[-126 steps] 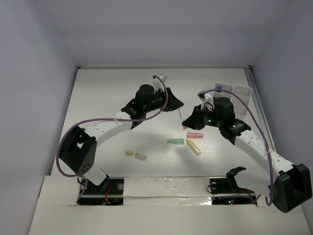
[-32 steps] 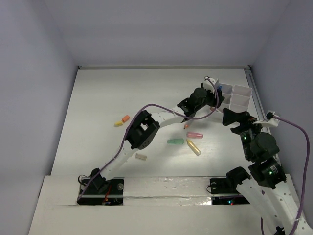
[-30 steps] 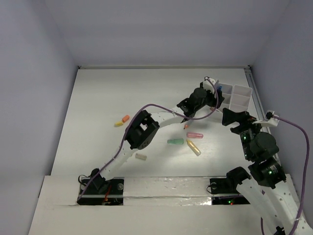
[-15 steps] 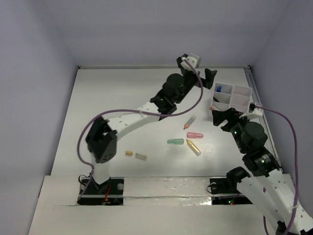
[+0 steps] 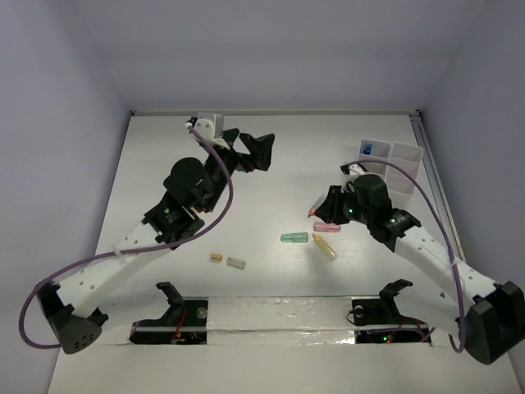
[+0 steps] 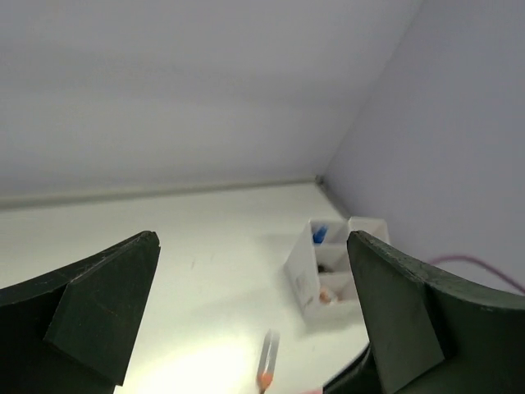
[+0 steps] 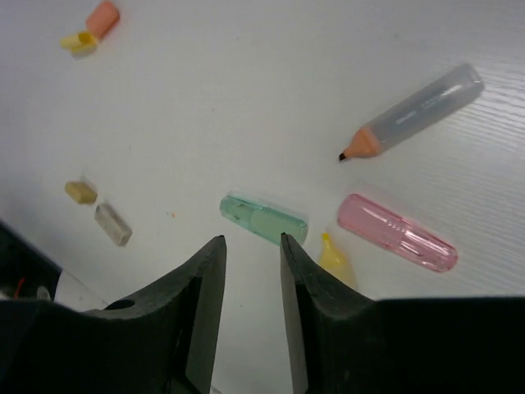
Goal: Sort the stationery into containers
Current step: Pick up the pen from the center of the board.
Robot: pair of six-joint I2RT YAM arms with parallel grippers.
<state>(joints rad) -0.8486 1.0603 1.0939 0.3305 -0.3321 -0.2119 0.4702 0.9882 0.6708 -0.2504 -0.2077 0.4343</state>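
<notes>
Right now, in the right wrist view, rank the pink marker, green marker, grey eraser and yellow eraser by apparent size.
1. pink marker
2. green marker
3. grey eraser
4. yellow eraser
The erasers may sit slightly farther from the camera, but the gaps look clear.

The left arm point(image 5: 123, 246) is stretching from the near-left corner of the worktop point(image 5: 328, 139) toward its far edge, the left pincer point(image 5: 261, 153) lifted and gaping wide, gripping nothing. The right arm point(image 5: 426, 250) is bending in from the near-right corner, the right pincer point(image 7: 253, 242) pointing down, jaws narrowly parted and empty.
</notes>
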